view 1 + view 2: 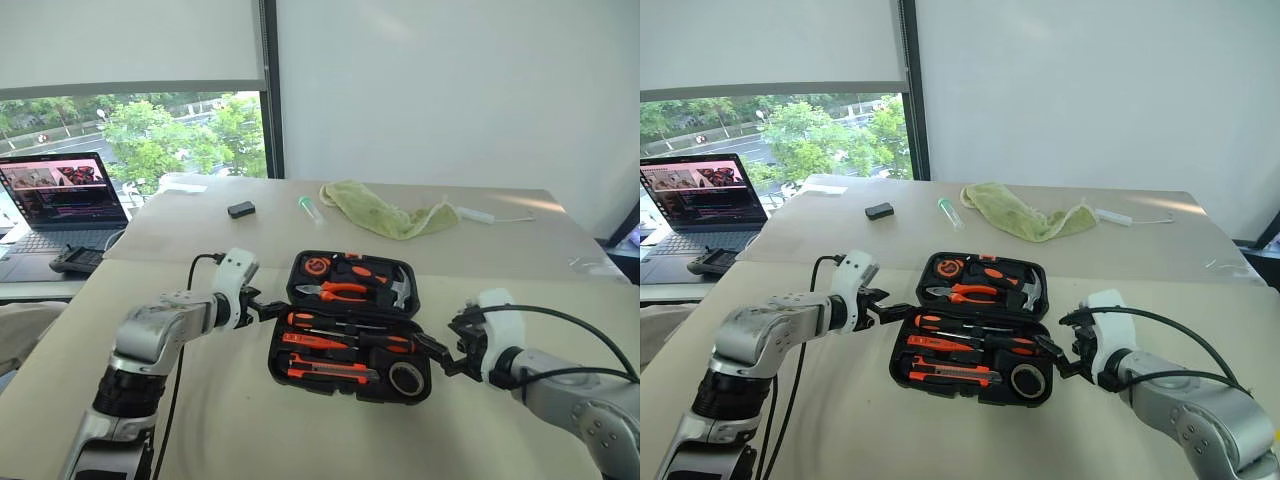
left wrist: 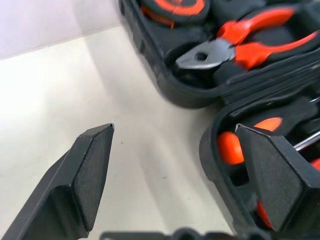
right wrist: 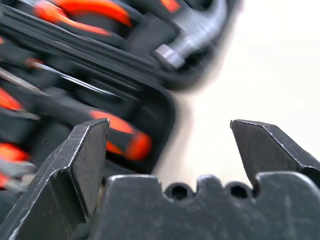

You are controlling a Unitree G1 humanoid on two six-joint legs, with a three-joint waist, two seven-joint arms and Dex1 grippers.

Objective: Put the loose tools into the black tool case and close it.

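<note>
Beside open black tool case point(image 1: 350, 325), left gripper point(image 2: 175, 150) spread, pliers point(image 2: 245, 42) close-up

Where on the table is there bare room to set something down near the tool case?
Bare tabletop lies in front of the tool case, and between it and the green cloth. It is crowded at the case's two sides, where the left hand and right hand sit open.

black tool case point(image 1: 350, 330): matt moulded plastic. hammer point(image 3: 192, 35) head: smooth bright steel. pliers point(image 2: 240, 45): dull grey metal jaws w/ glossy orange grips. left gripper point(image 2: 175, 155) fingers: matt black, hard-looking. surface point(image 1: 300, 430): smooth, pale, matt. green cloth point(image 1: 385, 212): soft, crumpled fabric.
</note>
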